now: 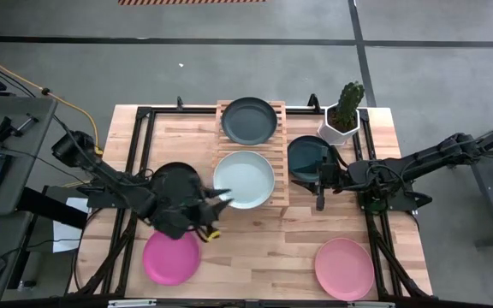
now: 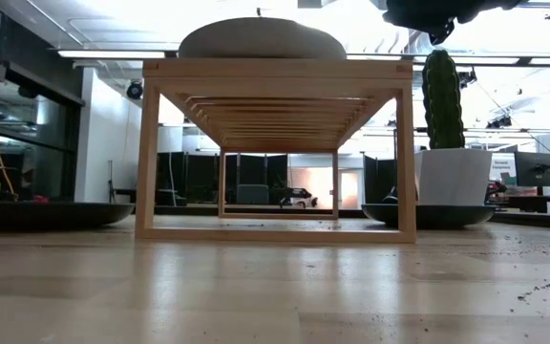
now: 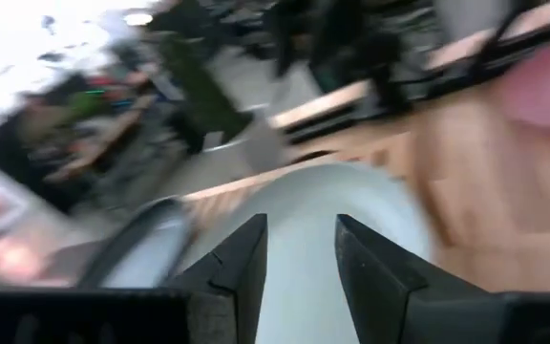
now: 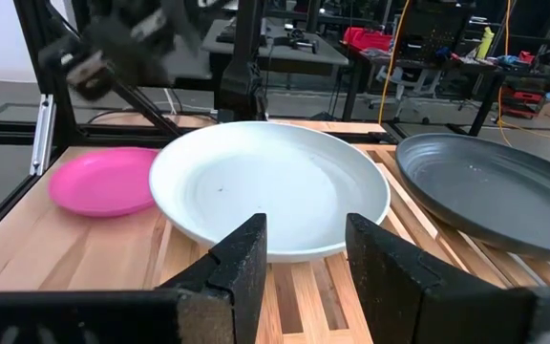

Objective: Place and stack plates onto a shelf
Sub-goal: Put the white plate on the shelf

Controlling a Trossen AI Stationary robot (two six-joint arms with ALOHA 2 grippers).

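The wooden slatted shelf (image 1: 282, 190) stands mid-table. A dark teal-grey plate (image 1: 249, 120) lies on its far half and a pale mint plate (image 1: 244, 180) on its near half, bottoms on the slats. My left gripper (image 1: 221, 200) is open at the mint plate's near-left rim, nothing between its fingers (image 3: 301, 248). My right gripper (image 1: 318, 184) is open to the right of the shelf, over a dark plate (image 1: 306, 156) on the table, facing the mint plate (image 4: 270, 191). A black plate (image 1: 175, 181) lies under the left arm.
A magenta plate (image 1: 171, 257) lies near the table's near-left corner and a salmon pink plate (image 1: 345, 267) near its near-right corner. A white cactus pot (image 1: 343, 115) stands at the far right beside the shelf. Bare wood shows between the two near plates.
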